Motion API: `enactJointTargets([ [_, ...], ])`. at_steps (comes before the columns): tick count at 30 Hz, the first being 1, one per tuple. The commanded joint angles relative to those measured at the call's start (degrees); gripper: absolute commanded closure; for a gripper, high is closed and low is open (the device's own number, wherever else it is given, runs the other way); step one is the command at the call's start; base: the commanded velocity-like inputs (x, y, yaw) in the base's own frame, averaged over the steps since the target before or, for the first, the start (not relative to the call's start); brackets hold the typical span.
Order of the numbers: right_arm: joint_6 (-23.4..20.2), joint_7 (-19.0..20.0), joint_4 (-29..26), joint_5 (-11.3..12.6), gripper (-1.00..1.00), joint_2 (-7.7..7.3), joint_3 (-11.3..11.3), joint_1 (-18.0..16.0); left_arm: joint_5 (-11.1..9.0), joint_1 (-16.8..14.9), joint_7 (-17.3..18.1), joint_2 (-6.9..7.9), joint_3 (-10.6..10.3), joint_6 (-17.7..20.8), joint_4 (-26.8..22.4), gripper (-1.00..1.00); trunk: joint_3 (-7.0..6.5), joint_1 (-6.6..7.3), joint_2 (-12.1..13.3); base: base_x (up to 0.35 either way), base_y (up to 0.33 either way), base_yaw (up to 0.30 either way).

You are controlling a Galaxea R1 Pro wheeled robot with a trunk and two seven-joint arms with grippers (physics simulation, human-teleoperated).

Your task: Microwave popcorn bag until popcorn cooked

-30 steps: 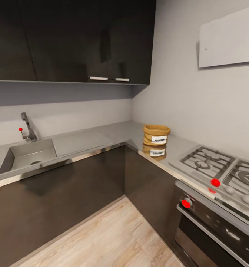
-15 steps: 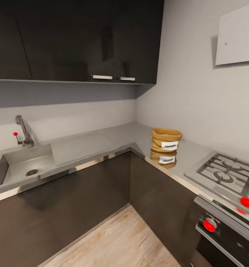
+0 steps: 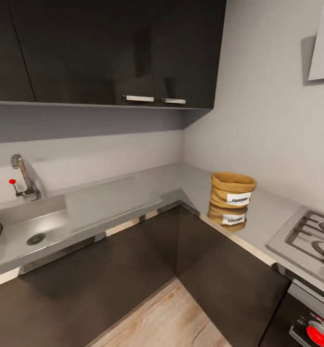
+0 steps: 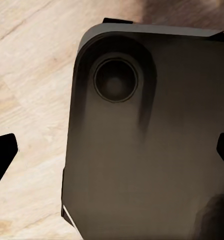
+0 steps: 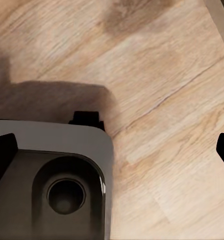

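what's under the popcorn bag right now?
The popcorn bag stands upright on the glossy grey countertop, near the inner corner; its mirror image shows just below it. The contact patch is covered. The bag's contents cannot be seen from the head view.

I see a steel sink (image 3: 22,226) set in the left run, and I place the rest from it. The tap (image 3: 21,177) with a red lever stands at its back edge. Dark wall cabinets (image 3: 109,50) hang above it. The gas hob (image 3: 309,236) lies far to its right, an oven knob (image 3: 318,335) below that. Wood floor (image 3: 167,320) lies below.
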State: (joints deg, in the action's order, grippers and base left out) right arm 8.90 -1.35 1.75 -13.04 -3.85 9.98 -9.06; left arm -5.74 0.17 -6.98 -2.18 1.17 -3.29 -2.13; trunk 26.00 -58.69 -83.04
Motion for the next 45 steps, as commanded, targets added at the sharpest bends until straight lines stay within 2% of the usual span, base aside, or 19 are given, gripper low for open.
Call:
enactJointTargets([
  [1,0.3,-0.2,0.2,-0.6,-1.00,0.01,0.5,-0.1,-0.6,0.0,0.0,-0.02,0.1,-0.1,-0.1,-1.00,0.05,-0.03,0.0,0.318,0.159,0.000],
  [23,0.6,-0.2,0.3,-0.5,-1.00,0.07,0.6,-0.1,-0.5,0.0,0.0,-0.02,0.1,-0.4,-0.1,-1.00,0.05,-0.03,0.0,0.318,0.123,-0.003],
  [28,0.4,-0.2,0.3,-0.4,-1.00,0.15,0.5,-0.1,-0.5,0.0,0.0,-0.02,0.1,-0.6,-0.1,-1.00,0.05,-0.03,0.0,0.251,0.061,-0.199],
  [45,0.4,-0.3,0.2,-0.3,-1.00,0.00,0.6,-0.1,-0.4,0.0,-0.1,-0.09,0.1,-0.7,-0.1,-1.00,0.05,-0.03,0.0,0.007,0.001,-0.276],
])
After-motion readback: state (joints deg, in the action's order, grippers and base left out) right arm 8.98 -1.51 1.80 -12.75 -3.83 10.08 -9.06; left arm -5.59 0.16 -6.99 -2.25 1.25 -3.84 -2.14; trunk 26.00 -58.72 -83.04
